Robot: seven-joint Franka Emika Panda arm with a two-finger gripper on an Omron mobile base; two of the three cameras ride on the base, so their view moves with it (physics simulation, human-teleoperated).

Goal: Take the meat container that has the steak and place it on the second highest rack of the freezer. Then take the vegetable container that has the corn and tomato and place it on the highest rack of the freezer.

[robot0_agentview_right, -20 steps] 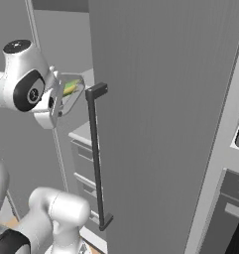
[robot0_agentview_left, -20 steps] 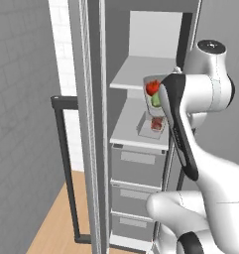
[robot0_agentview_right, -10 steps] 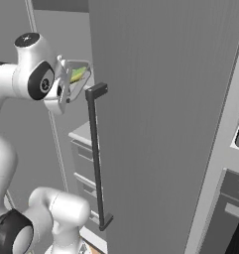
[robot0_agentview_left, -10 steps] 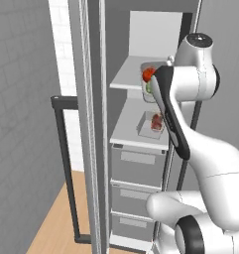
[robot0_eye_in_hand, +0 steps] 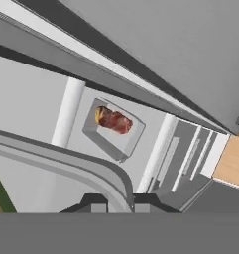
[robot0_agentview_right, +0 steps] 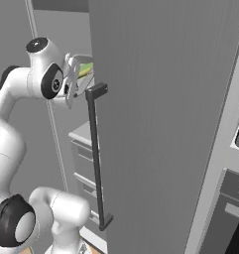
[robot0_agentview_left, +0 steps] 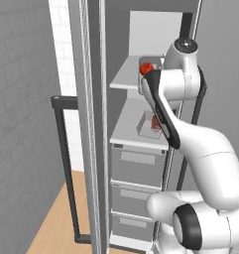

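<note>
Steak point(robot0_eye_in_hand: 113, 120) tray on second highest rack point(robot0_agentview_left: 128, 130); unlabelled

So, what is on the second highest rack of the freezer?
On the second highest rack stands an open grey meat container with the steak lying inside. From the left base view the robot arm covers part of that container, but most of the rest of that shelf is in view and empty.
</note>
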